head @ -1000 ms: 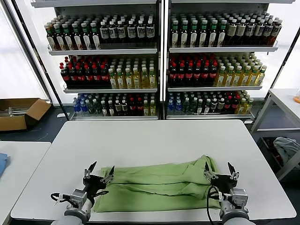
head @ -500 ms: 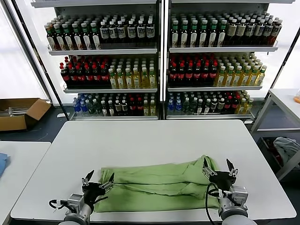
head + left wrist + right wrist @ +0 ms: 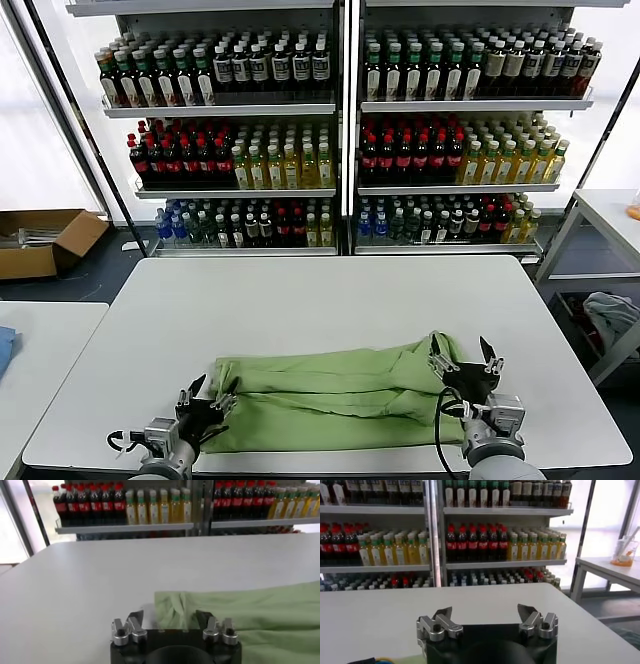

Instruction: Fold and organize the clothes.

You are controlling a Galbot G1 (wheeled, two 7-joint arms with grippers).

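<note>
The clothes are one light yellow-green shirt (image 3: 340, 395), lying plain side up in a long folded band across the near part of the white table (image 3: 330, 300). My left gripper (image 3: 207, 398) is low at the shirt's left end, by the table's near edge. In the left wrist view its jaws (image 3: 170, 617) stand apart, with the bunched end of the shirt (image 3: 172, 611) between them. My right gripper (image 3: 463, 356) hovers over the shirt's right end, open. In the right wrist view the right gripper (image 3: 485, 613) has only bare table between its fingers.
Tall shelves of bottles (image 3: 340, 140) stand behind the table. A cardboard box (image 3: 45, 240) lies on the floor at far left. A second table's corner (image 3: 40, 330) is at left, and another table (image 3: 605, 225) stands at right. Both grippers are close to the near edge.
My left gripper has come down and back toward the near edge at the shirt's left end, and its jaws have narrowed a little. The cloth there has bunched. The right gripper has barely moved.
</note>
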